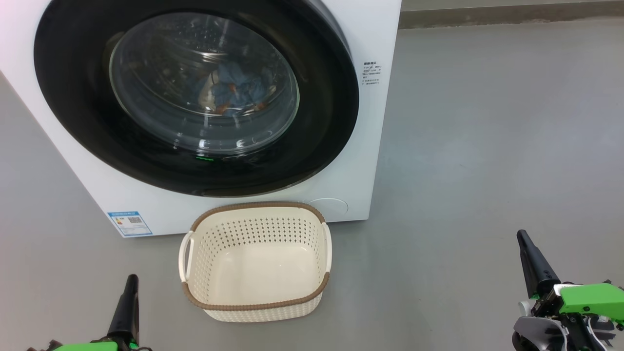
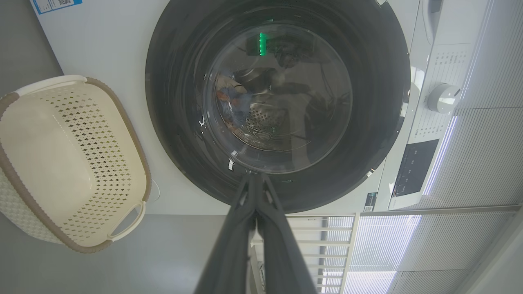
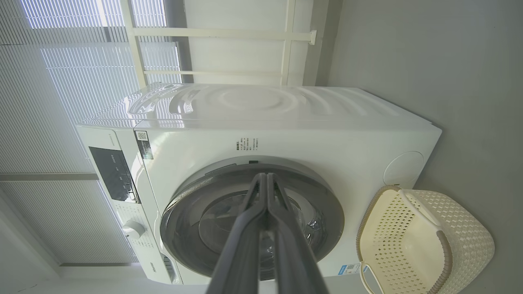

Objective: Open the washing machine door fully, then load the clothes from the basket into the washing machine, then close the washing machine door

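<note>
Both hands are seen pressed together and empty: the left hand (image 1: 130,285) is held low near the basket's left side, and the right hand (image 1: 524,241) is held well apart from it on the right, neither touching anything. In each wrist view, the two dark fingers are shown meeting at the tips.

The washing machine door (image 1: 73,97) is seen lying closed against the front of the washing machine (image 1: 375,146). The clothes (image 1: 234,90) are seen through the glass window, bunched in the steel drum: blue fabric with orange-brown marks and a pale piece. The basket (image 1: 258,207) is left standing on the floor (image 1: 487,146) just in front of the machine, below the door, and nothing is seen inside it.

From this, all three steps are judged to be done: opening, loading and closing. Nothing is judged to be left, though whether the door is fully latched cannot be told.

Counted: one washing machine, one door, one basket, two hands and one blue label sticker (image 1: 129,223) at the machine's lower corner. One bunch of clothes is counted; the number of separate pieces cannot be made out through the glass.
</note>
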Motion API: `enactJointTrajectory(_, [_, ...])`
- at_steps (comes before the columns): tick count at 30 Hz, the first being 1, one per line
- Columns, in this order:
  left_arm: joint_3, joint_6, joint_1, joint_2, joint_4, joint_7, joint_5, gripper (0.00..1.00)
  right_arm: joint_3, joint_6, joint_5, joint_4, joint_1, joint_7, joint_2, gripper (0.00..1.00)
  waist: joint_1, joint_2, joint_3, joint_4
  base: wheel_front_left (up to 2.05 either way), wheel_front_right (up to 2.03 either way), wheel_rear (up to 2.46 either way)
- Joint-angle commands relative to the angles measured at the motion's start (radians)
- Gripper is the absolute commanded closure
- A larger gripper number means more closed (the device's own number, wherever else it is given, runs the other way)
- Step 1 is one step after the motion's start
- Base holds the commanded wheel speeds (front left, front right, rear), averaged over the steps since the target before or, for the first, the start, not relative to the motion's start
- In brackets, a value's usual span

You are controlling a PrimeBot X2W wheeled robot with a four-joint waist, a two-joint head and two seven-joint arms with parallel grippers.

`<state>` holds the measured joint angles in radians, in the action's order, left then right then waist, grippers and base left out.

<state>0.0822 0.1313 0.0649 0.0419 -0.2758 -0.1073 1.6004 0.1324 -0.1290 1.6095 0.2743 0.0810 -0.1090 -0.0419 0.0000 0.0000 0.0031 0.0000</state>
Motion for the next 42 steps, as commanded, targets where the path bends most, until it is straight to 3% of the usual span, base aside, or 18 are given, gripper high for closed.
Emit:
enactJointTrajectory(1, [0.033, -0.001, 0.043, 0.008, 0.031, -0.007, 0.007, 1.00, -0.018, -0.002, -0.001, -0.030, 0.027, -0.004, -0.009, 1.00, 0.0000, 0.0000, 0.000, 0.000, 0.00, 0.00, 0.00])
enactJointTrajectory(42, [0.032, -0.001, 0.043, 0.008, 0.031, -0.006, 0.008, 1.00, -0.018, -0.002, -0.001, -0.030, 0.027, -0.005, -0.009, 1.00, 0.0000, 0.0000, 0.000, 0.000, 0.00, 0.00, 0.00])
